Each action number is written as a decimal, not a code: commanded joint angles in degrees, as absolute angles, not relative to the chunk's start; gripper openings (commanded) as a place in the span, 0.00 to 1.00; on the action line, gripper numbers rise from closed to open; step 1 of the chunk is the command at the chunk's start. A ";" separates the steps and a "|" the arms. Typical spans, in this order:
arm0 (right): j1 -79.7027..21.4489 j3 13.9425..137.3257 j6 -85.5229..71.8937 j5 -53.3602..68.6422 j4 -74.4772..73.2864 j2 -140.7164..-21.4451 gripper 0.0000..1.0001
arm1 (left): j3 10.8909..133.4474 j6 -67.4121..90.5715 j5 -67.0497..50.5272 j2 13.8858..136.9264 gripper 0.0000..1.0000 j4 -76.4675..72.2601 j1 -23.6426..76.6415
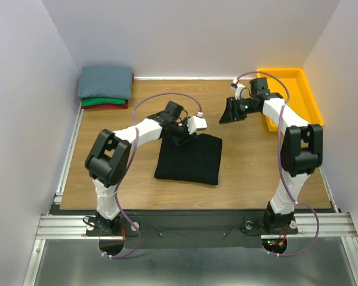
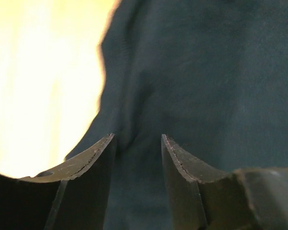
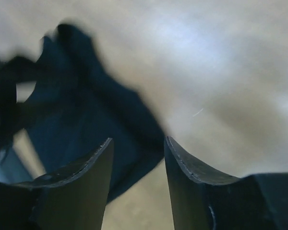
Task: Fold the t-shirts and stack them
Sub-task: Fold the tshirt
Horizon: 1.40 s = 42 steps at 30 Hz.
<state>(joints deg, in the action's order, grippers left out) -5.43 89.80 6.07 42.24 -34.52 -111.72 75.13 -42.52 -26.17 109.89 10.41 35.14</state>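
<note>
With jaws apart, left pincer (image 1: 183,136) low at centre, right pincer (image 1: 229,113) aloft, farther right.

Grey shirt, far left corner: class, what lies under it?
A green shirt, then a red shirt below; only their edges show, the grey shirt covers the rest.

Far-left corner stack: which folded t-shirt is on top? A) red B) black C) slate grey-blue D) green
C: the slate grey-blue folded t-shirt lies on top, with the edges of the green t-shirt and the red t-shirt showing beneath it. The black t-shirt lies apart from them.
</note>
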 commanded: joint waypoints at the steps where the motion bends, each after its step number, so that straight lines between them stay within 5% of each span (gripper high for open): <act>1: -7.12 81.84 5.27 51.56 -36.03 -105.13 0.50 | 73.05 -37.54 -29.61 96.70 0.55 10.98 30.86; 7: -15.46 72.08 7.47 52.47 -36.83 -101.07 0.45 | 64.00 -32.35 -35.77 89.56 0.49 13.18 28.48; 22: -17.40 65.74 17.75 38.95 -42.71 -106.18 0.36 | 54.14 -13.46 -51.14 97.99 0.25 11.25 30.85; 28: -17.14 70.47 24.17 36.65 -49.92 -102.93 0.34 | 55.10 -15.63 -57.55 96.52 0.28 13.96 31.73; 32: -14.34 76.28 24.26 37.35 -48.78 -101.42 0.39 | 59.30 -18.10 -57.31 92.12 0.44 13.63 27.08; 37: -11.60 82.08 21.01 37.10 -44.13 -103.53 0.51 | 71.61 -29.34 -52.05 97.62 0.49 22.56 20.84; 42: -11.51 86.65 19.51 36.12 -41.22 -109.15 0.52 | 81.11 -34.10 -49.75 105.63 0.50 25.84 17.67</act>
<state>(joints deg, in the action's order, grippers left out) -11.07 83.40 20.75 36.60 -44.31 -105.65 77.32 -28.18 -51.11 101.16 20.18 18.31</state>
